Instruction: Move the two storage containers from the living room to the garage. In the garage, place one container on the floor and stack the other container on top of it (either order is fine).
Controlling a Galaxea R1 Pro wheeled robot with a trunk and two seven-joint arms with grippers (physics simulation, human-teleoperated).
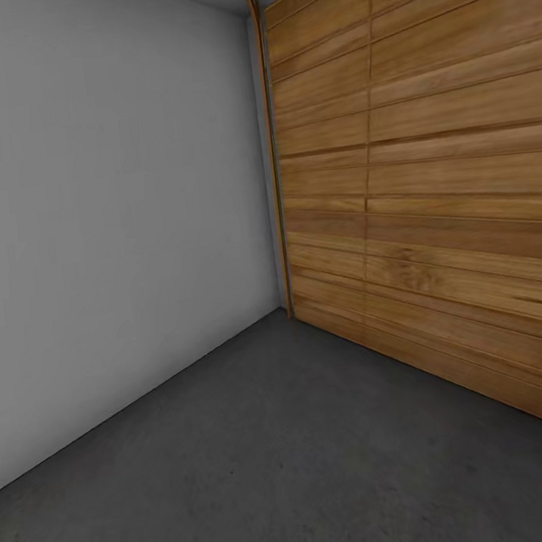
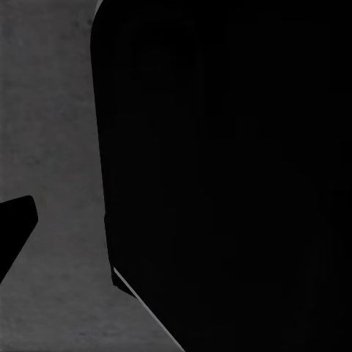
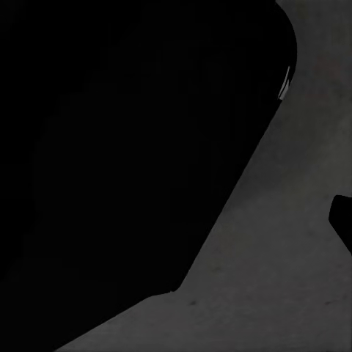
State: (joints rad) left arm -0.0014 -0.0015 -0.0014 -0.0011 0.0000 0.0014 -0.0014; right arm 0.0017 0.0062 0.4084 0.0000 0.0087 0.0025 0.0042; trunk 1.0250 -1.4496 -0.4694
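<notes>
Garage corner | matte mottled grey floor (image 1: pixel 272 476) | horizontal brown plank door (image 1: pixel 430 181) | plain grey-white wall (image 1: pixel 109 207) | gripper state: cannot tell

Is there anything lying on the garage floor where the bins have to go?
Nothing visible. The dark grey floor lies bare up to the grey wall and the plank door. No bin shows here.

Grey-white wall (image 1: pixel 110 215) — plank door (image 1: pixel 430 181)

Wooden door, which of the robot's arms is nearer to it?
Probably right: the door lies on the robot's right, the grey wall on its left. Exact arm positions unclear.
</notes>
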